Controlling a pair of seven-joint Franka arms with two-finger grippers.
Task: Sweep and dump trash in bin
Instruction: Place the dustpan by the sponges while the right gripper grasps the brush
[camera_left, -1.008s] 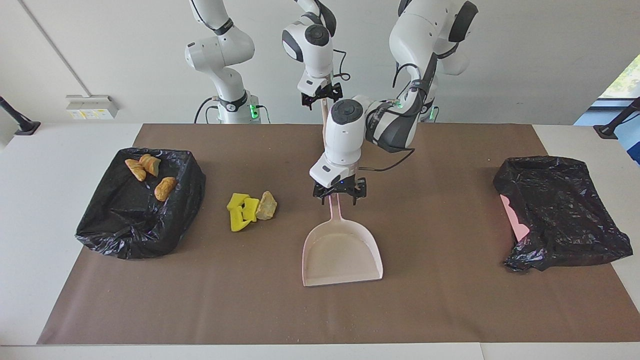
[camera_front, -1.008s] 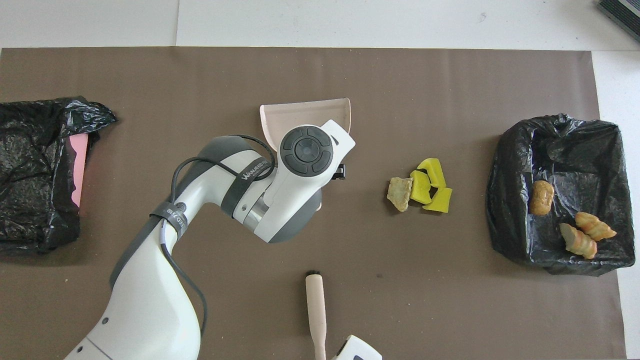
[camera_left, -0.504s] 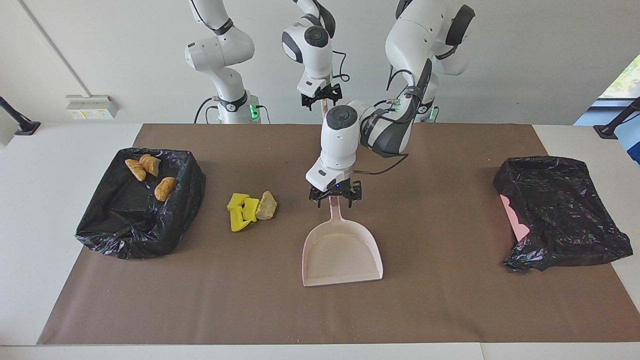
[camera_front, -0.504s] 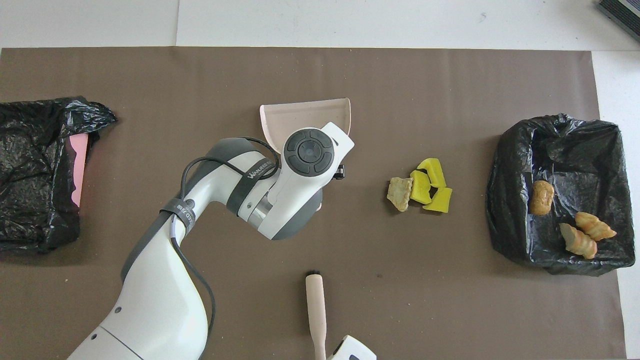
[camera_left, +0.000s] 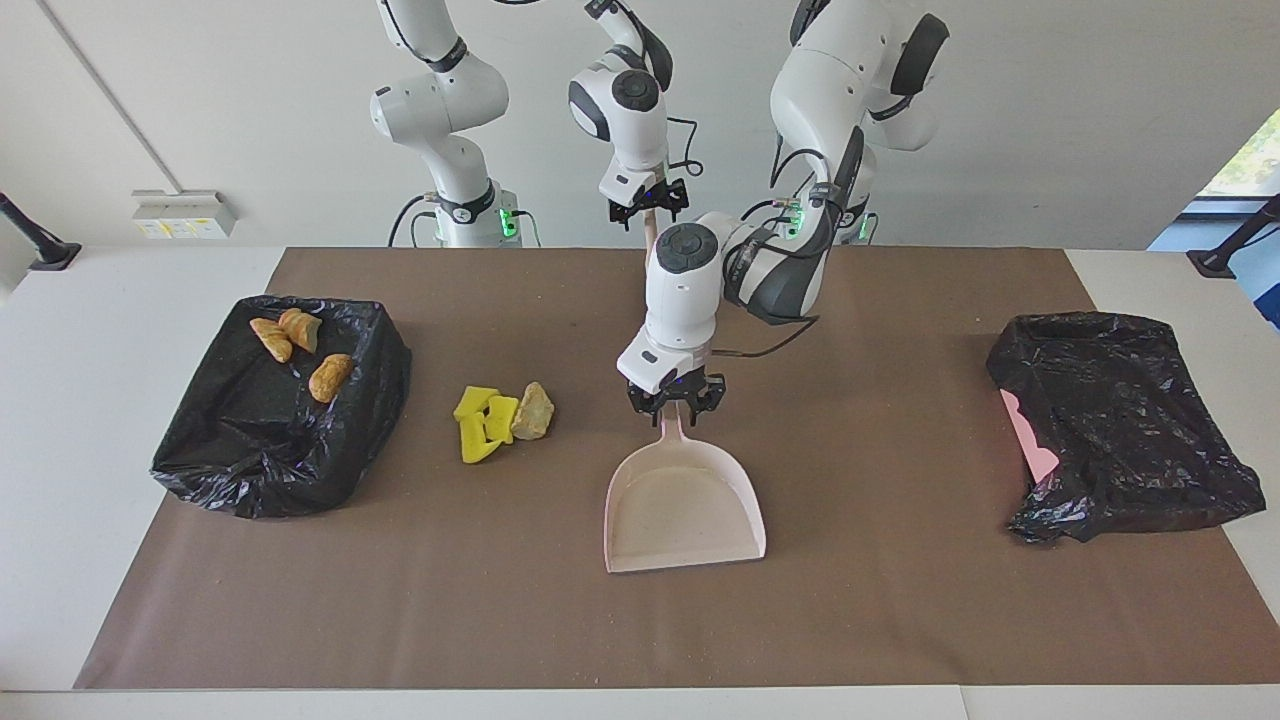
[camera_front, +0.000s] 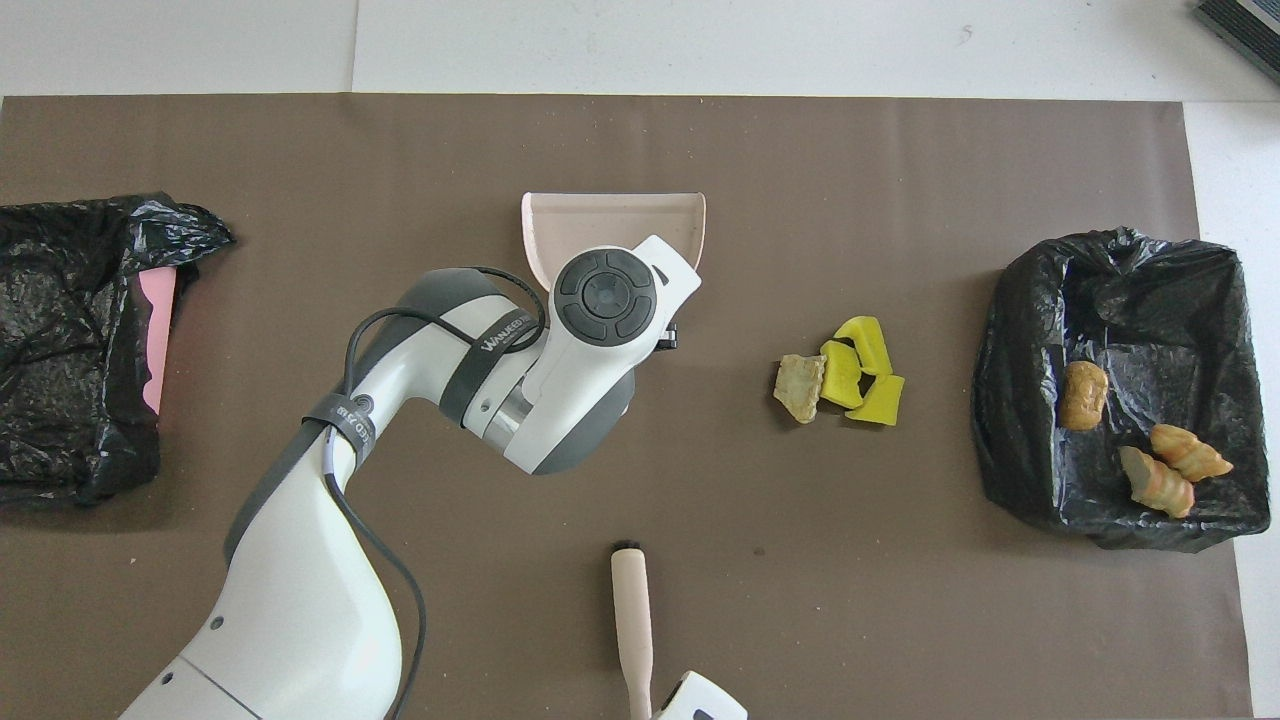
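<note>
The pale pink dustpan lies mid-table, mouth facing away from the robots. My left gripper is shut on its handle; in the overhead view the wrist hides the grip. The trash, yellow wedges and a beige chunk, lies beside the pan toward the right arm's end. My right gripper is at the brush handle, near the robots. The black-lined bin holds orange-brown pieces.
A second black bag over something pink sits at the left arm's end of the table. A brown mat covers the table's working area, and white table borders it.
My left gripper has closed on the dustpan handle, and the pan turned slightly straighter. The right gripper dropped a little at the brush handle. The trash has not moved.
</note>
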